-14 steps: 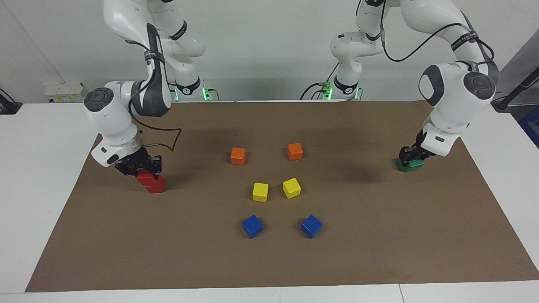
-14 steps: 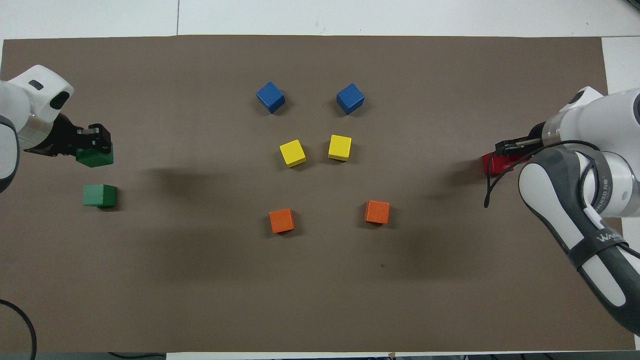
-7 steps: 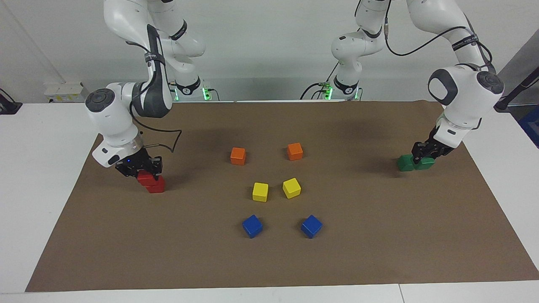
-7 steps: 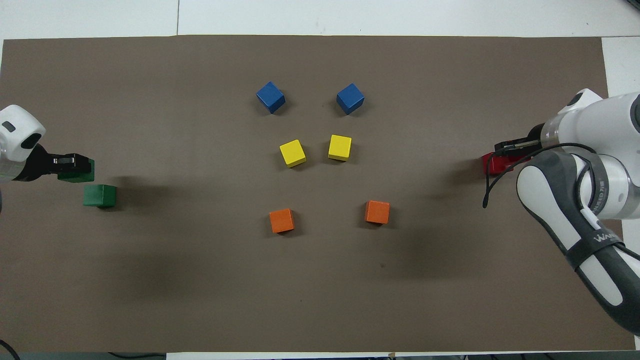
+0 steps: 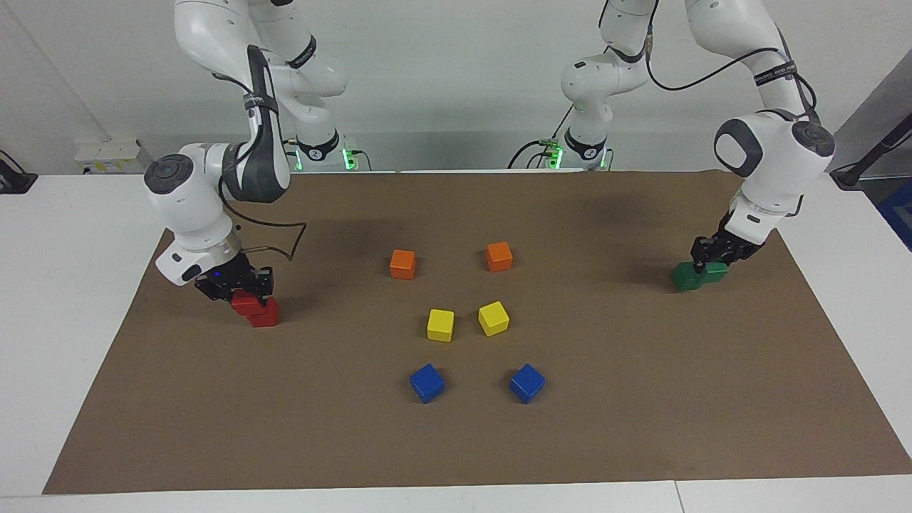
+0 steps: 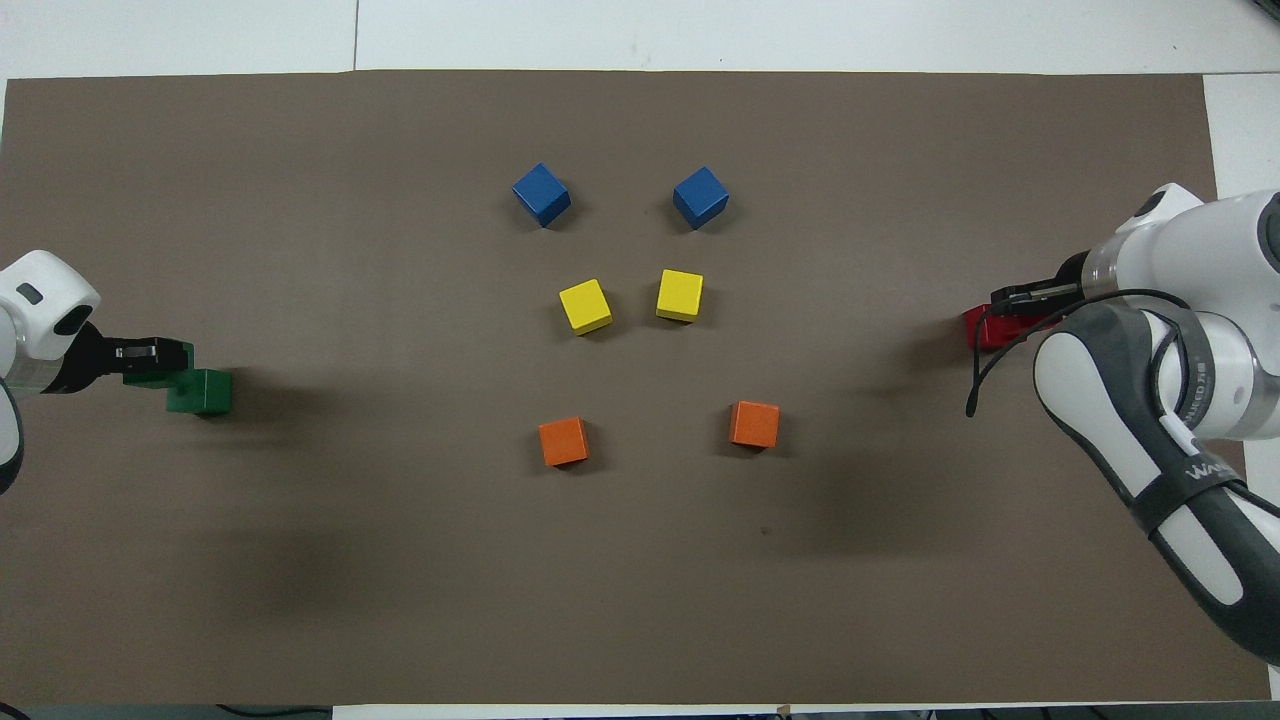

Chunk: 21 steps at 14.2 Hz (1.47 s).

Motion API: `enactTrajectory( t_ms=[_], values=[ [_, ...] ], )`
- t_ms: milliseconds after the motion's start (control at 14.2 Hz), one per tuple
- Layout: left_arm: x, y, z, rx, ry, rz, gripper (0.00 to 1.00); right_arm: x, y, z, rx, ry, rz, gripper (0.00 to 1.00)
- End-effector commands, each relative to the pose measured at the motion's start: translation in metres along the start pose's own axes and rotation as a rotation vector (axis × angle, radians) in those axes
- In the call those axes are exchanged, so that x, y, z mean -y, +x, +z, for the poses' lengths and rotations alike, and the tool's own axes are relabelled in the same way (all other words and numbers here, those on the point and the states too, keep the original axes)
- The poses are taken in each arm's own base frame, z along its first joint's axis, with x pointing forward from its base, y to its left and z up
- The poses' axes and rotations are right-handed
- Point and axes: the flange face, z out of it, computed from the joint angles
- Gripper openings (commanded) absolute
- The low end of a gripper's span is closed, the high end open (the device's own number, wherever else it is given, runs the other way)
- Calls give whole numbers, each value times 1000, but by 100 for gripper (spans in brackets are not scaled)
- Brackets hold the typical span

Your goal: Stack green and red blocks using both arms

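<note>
On the brown paper mat (image 5: 456,442) that covers the white table (image 5: 64,285), nearest the robots lie two small glossy orange cubes (image 5: 402,263) (image 5: 499,256), side by side in the middle of the mat.

Toward the left arm's end, the left claw (image 5: 712,258) is closed on a small glossy dark green cube (image 5: 714,271), held low and partly over a second dark green cube (image 5: 685,276) that rests on the mat. In the overhead view the held green cube (image 6: 160,362) overlaps one corner of the resting one (image 6: 203,391); whether the two touch cannot be made out.

Toward the right arm's end, the right claw (image 5: 239,285) is closed on a small glossy bright red cube (image 5: 244,302). This red cube sits askew just above a second bright red cube (image 5: 264,313) on the mat, overlapping it, and looks to be resting on it or nearly so. In the overhead view only a strip of red (image 6: 990,328) shows beneath the right claw (image 6: 1020,300), so the two red cubes cannot be told apart there.

Farther from the robots than the orange pair sit two small yellow cubes (image 5: 440,324) (image 5: 493,318), close together.

Farthest out are two small blue cubes (image 5: 427,382) (image 5: 526,382), each turned corner-on.
</note>
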Motion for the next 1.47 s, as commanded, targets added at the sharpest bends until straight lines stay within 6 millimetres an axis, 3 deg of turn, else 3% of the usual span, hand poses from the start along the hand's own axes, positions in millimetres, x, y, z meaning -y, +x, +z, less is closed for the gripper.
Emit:
enactTrajectory(
  t_ms=[0,912,982,1053,1404],
  values=[
    [6,-18,4,-34,-6,8,0,-6,-2,4,-16,17,-12,0],
    [3,-25,12,-32,-9,23,0,4,-5,9,-17,18,-12,0],
    [3,-25,13,-30,-9,29,54,4,-4,9,-23,17,-12,0],
    [3,-25,12,-30,-9,31,100,5,-4,9,-25,17,-13,0],
    [-1,-17,4,-13,-16,34,100,5,-5,13,-25,18,-11,0]
  ],
)
